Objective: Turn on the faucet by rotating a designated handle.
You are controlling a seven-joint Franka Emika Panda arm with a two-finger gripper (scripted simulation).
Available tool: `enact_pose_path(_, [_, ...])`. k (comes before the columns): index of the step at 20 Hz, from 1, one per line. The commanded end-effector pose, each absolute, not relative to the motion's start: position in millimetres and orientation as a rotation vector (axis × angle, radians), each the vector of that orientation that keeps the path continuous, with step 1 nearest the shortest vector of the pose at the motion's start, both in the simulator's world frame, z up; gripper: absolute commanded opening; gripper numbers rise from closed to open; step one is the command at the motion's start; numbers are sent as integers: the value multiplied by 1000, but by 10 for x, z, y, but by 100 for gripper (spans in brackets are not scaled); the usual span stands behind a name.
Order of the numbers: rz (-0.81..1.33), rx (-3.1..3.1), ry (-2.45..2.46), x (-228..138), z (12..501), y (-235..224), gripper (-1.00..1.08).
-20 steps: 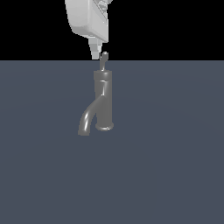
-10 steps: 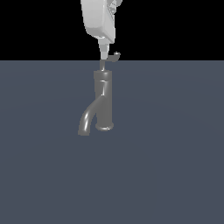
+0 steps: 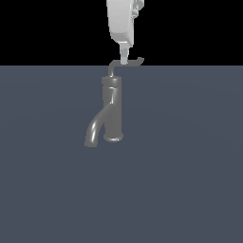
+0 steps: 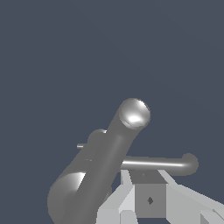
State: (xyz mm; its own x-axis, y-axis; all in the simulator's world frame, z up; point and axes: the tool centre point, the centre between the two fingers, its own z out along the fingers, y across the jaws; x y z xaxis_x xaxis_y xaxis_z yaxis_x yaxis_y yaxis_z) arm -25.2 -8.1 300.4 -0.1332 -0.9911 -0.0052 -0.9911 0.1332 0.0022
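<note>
Grey flat ground, black backdrop: lever swinging round under the arm's push.
Standing mid-scene, the faucet (image 3: 112,111) is pointing its spout toward the exterior view's left, while the handle (image 3: 127,64), lately end-on, is now sweeping rightward; the gripper (image 3: 124,57) is pressing against it, nearly closed, gripping nothing, so turning is underway.

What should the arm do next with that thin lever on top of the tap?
Probably keep pushing sideways. The gripper rests against the handle, whose rod points toward the exterior view's right, above the faucet. Pushing further should turn it more.
</note>
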Motion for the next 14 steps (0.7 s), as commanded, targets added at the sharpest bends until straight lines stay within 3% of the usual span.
enact_pose_path(1, [0,-2000,2423,-215,3003,-486,-100])
enact_pose_path(2, [0,-2000,2423,-215,3003,-486,-100])
enact_pose_path(3, [9,-2068,2360,-218,3004,-114,-100])
enact_pose_path(14, [6,-2045,2381,48,3003,-288,-100])
